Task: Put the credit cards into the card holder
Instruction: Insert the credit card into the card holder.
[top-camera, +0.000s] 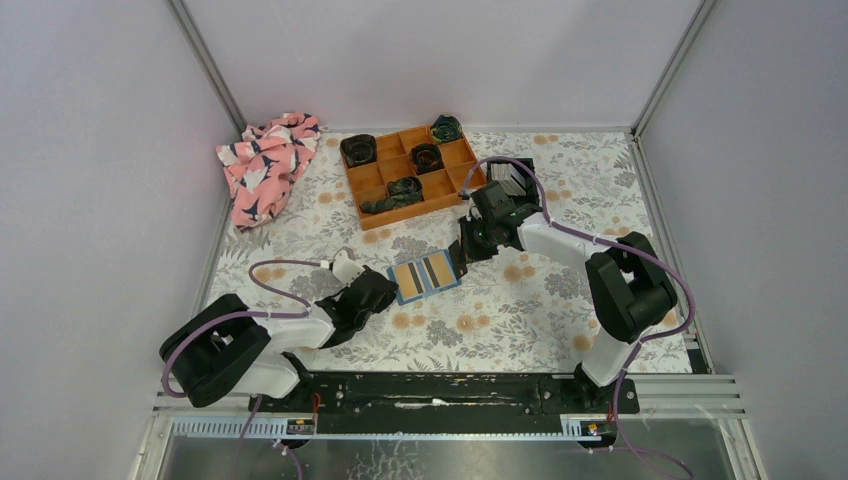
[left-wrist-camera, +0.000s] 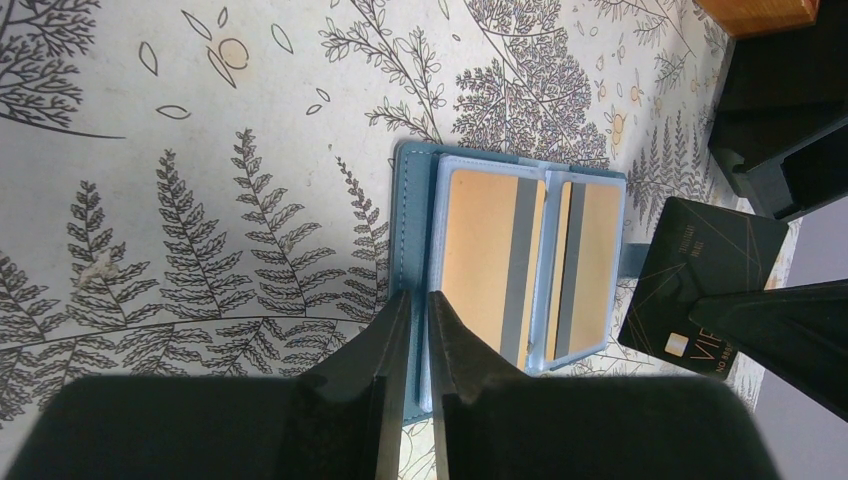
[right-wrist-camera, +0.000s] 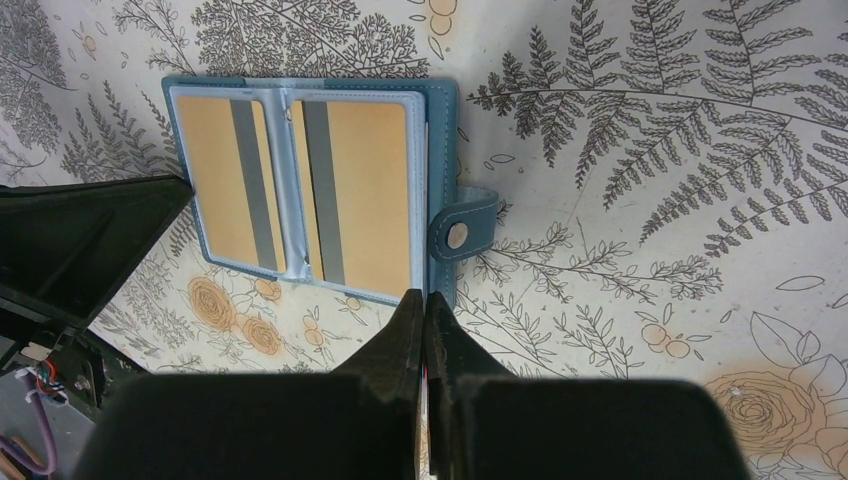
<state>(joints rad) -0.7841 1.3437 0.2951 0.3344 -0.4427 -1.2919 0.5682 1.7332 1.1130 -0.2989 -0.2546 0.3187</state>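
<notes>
The holder (top-camera: 425, 272) lies open and flat near the middle of the table (top-camera: 520, 320), teal cover down; its two inner pockets face up, each showing a tan panel with a grey stripe; its strap (right-wrist-camera: 460, 232), with a round snap, sticks out from the right edge.

The left gripper (left-wrist-camera: 420, 300) reaches in from the near left; its jaws stand only a sliver apart, pinching the holder's left edge, with the teal cover and the pale rim of the pocket running between the fingers.

The right gripper (right-wrist-camera: 422, 300) comes in from the far right and sits just beside the holder's right edge, close to the strap; its fingers are pressed together on a dark card (left-wrist-camera: 700, 270); seen from the right wrist that card shows only as a thin line between the pads; seen from the left wrist it stands tilted on edge, its face dark with fine pale lines and some lettering, its lower edge close to the holder's right side; whether it touches the holder I cannot tell.

More cards (top-camera: 508, 180), pale grey, stand packed in a small black bin (top-camera: 524, 163) at the far right, behind the right gripper; an orange tray (top-camera: 368, 185) sits just left of the bin, with dark bundles in several of its compartments; a pink patterned cloth (top-camera: 265, 165) lies crumpled in the far left corner.
</notes>
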